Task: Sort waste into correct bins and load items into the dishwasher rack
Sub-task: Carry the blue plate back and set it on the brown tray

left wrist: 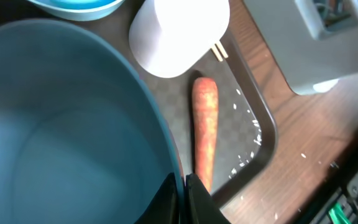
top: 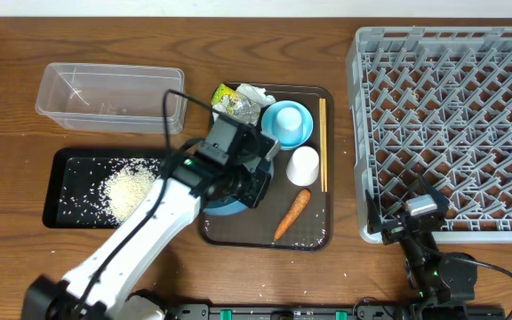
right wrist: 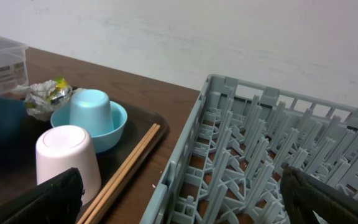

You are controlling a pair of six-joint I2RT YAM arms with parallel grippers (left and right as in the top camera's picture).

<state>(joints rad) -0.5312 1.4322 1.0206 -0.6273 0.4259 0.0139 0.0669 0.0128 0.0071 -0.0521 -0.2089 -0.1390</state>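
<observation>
The left gripper point(left wrist: 180, 198) is pinching the right rim of the large blue bowl point(left wrist: 61, 124). Its 2 jaws are closed on the thin wall, 1 finger apparently inside and 1 outside. The bowl is sitting low over the front-left part of the brown serving tray point(top: 325, 233), and I cannot tell whether it is resting there or already clear of it. The right gripper point(right wrist: 180, 186) is hanging wide open with nothing in it, just beside the near-left corner of the dishwasher rack point(top: 452, 124). The rice point(top: 130, 191) is lying heaped in the black tray point(top: 53, 191), with the clear tub point(top: 105, 93) standing behind that. The carrot point(top: 292, 213) is lying just beside the bowl, and the white cup point(top: 303, 165) is standing upside down right behind the carrot. The light-blue cup point(right wrist: 90, 109) is also upside down, and the wrapper point(top: 238, 102) is waiting at the back of the tray. The chopsticks point(top: 323, 142) are lying along the tray's right edge. The main risk is coming from the grip itself: 1 narrow pinch on the edge of a wide bowl is likely to let it tilt, twist or slip out once its weight is hanging free. A sagging bowl could be knocking over the white cup or rolling the carrot off the tray. A direct path to the rack is also crossing the right arm's spot, so a collision there is possible.
</observation>
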